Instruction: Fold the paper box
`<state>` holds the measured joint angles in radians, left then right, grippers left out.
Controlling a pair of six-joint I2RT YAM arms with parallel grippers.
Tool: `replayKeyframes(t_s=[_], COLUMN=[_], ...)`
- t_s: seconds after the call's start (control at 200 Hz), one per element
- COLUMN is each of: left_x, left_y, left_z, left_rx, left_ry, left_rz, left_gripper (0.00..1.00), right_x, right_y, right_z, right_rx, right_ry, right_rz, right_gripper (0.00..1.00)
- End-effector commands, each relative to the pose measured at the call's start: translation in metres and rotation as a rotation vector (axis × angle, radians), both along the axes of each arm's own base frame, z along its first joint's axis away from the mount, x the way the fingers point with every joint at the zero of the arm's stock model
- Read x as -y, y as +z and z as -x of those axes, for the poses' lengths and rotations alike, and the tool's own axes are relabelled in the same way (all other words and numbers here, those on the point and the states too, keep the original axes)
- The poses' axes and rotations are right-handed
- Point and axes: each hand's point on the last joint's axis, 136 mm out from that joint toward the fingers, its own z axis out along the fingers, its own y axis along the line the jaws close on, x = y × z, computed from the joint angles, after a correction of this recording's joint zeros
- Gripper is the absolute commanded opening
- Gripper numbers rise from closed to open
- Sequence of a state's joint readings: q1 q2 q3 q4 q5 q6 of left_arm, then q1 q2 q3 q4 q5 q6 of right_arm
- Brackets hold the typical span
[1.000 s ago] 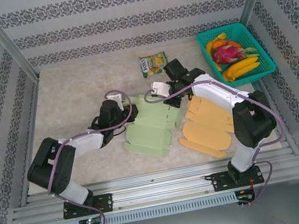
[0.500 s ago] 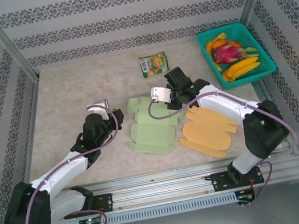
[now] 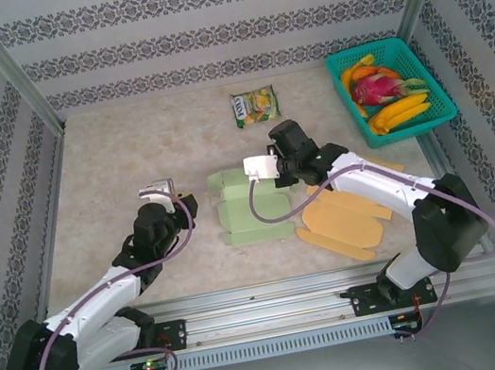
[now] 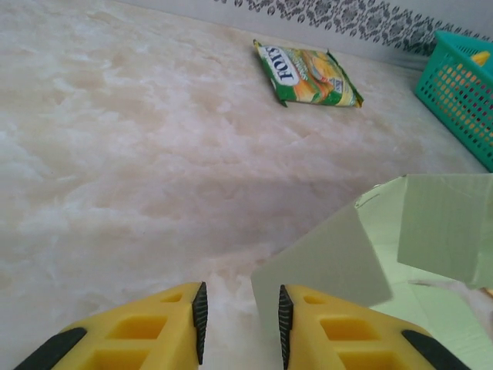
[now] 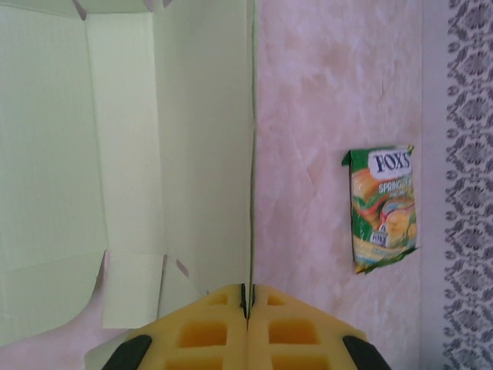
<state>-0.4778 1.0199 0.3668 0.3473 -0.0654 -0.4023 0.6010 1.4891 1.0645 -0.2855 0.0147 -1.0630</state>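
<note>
The green box blank (image 3: 250,211) lies mid-frame on the desk (image 3: 128,158), drawn narrower than a second ago, with its left-side flaps lifted. The left fingers (image 4: 154,333) have let go and backed toward the lower left; they are parted, with bare desk between them. The right fingers (image 5: 208,333) stay clamped together on the blank's upper edge, that arm reaching across the orange blank (image 3: 344,216). Most of the folding probably remains.

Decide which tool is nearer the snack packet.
Right. The right tool, shut on the green paper box, is just on the near side of the snack packet; the left tool lies farther away, left of the box.
</note>
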Motion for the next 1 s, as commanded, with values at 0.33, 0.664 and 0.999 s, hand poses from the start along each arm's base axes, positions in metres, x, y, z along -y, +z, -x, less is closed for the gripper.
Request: replayKeyframes(t_s=[0.33,0.664,0.999], left_x=[0.004,0.015,0.032], left_y=[-0.013,-0.024,-0.038], left_z=[-0.007,-0.01,-0.013], left_rx=[0.038,0.046,0.036], left_ry=[-0.029,-0.087,-0.175], left_rz=[-0.041,-0.046,-0.054], left_gripper=[0.32,0.32,0.32], right_x=[-0.024,-0.028,-0.023], right_y=[-0.008,-0.025,-0.028], right_z=[-0.003,-0.016,-0.022], right_rx=[0.073,0.1,0.19], right_ry=[0.144,0.164,0.181], right_rz=[0.067,0.073,0.023], right_gripper=[0.0,0.0,0.0])
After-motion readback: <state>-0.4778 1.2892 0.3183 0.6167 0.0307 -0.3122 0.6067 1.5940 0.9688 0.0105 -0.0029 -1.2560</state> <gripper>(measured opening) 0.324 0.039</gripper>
